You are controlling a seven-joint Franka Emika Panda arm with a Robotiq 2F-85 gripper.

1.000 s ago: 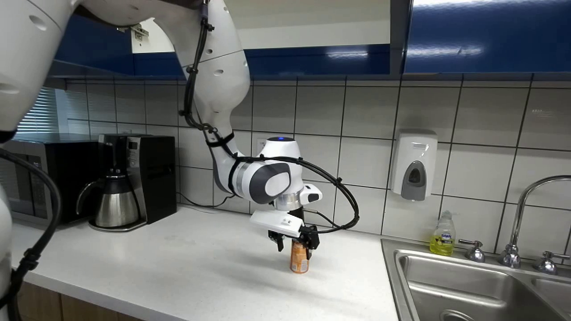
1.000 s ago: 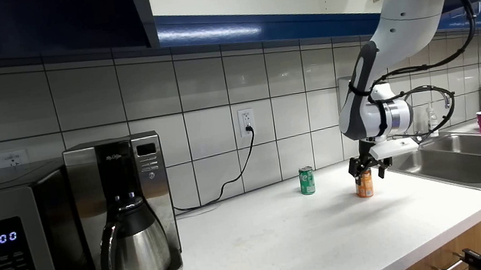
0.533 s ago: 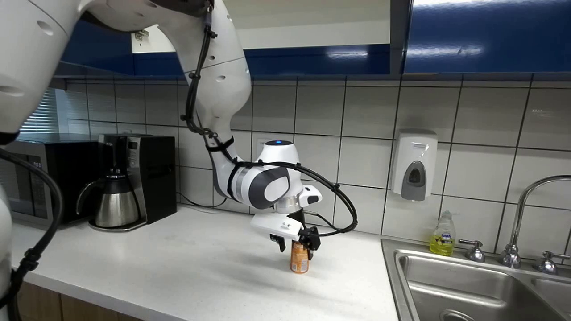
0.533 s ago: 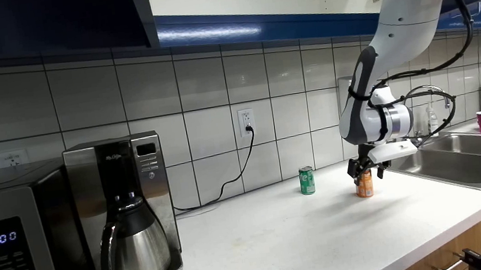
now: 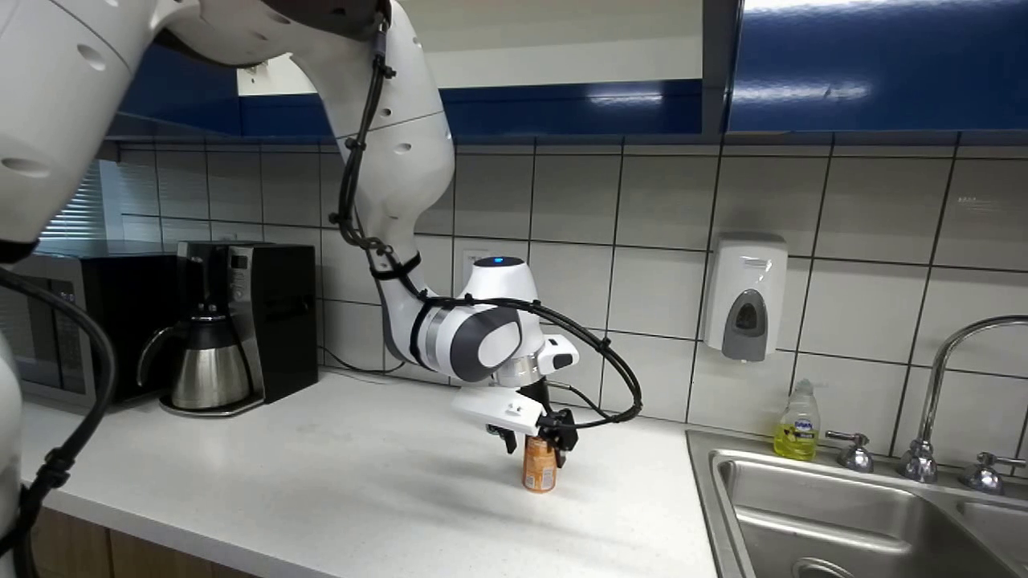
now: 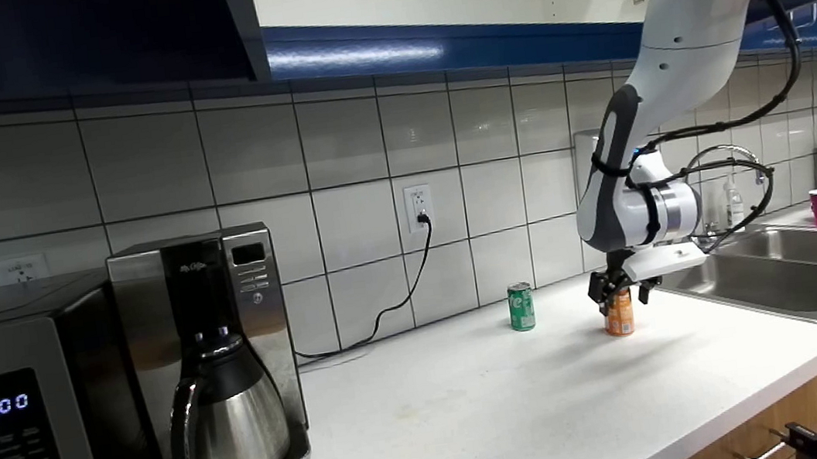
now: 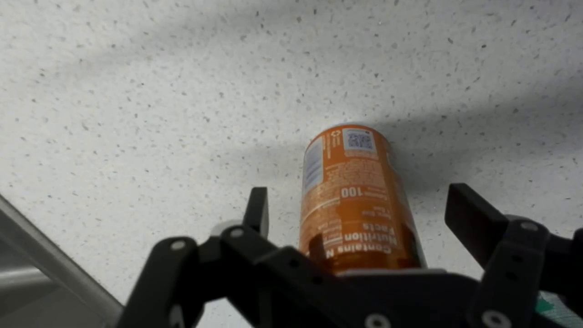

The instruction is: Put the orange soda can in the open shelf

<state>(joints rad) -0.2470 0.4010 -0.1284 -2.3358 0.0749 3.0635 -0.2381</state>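
While orange can (image 7: 357,196) stands, speckled counter (image 7: 182,114) borders sink (image 5: 835,514).

Pale kitchen tiles (image 6: 342,136) rise behind a white countertop (image 6: 420,454) with wood panels (image 5: 68,546) beneath, as light (image 5: 803,92) streaks a glossy blue cabinet door (image 5: 875,52) and slatted window blinds (image 5: 72,209) hang where the tiles end.

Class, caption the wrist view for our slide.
Open black end effector straddling an orange cylindrical soda can on a speckled white countertop.

In the wrist view, the orange soda can (image 7: 353,196), lower centre, looks glossy, the gripper (image 7: 357,196) matt, the counter (image 7: 159,127) smooth, the lower-left sink (image 7: 54,266) metallic.
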